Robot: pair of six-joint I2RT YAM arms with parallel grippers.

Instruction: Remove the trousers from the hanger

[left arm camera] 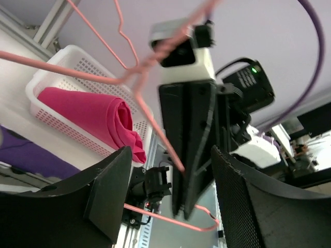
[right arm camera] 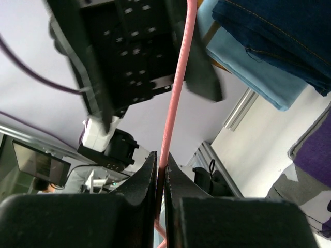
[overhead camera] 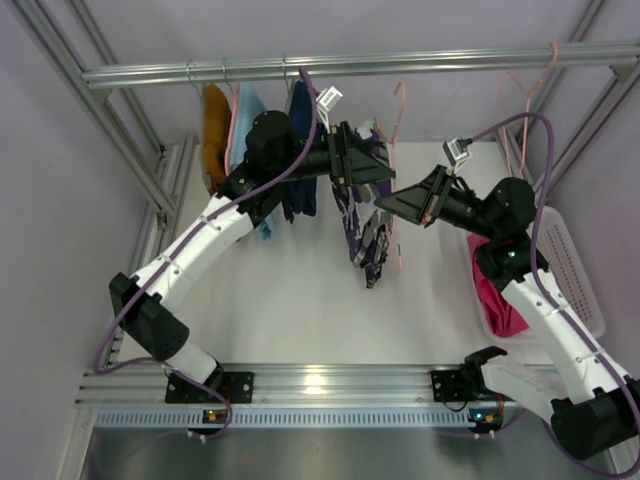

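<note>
Within the right end effector [right arm camera: 161, 169], pink hanger [right arm camera: 176, 93].

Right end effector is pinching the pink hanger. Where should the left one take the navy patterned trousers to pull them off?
Probably the loose hanging fold of the patterned trousers, below the hanger, coming from the left with the open left end effector. The cloth droops freely there, and the right end effector occupies the other side.

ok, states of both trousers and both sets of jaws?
Navy white-and-purple patterned cloth trousers: draped on pink wire hanger.
Magenta-pink folded cloth trousers: off hanger, lying in white plastic basket.
Left gripper: jaws open.
Right gripper: jaws shut on pink wire hanger.
</note>
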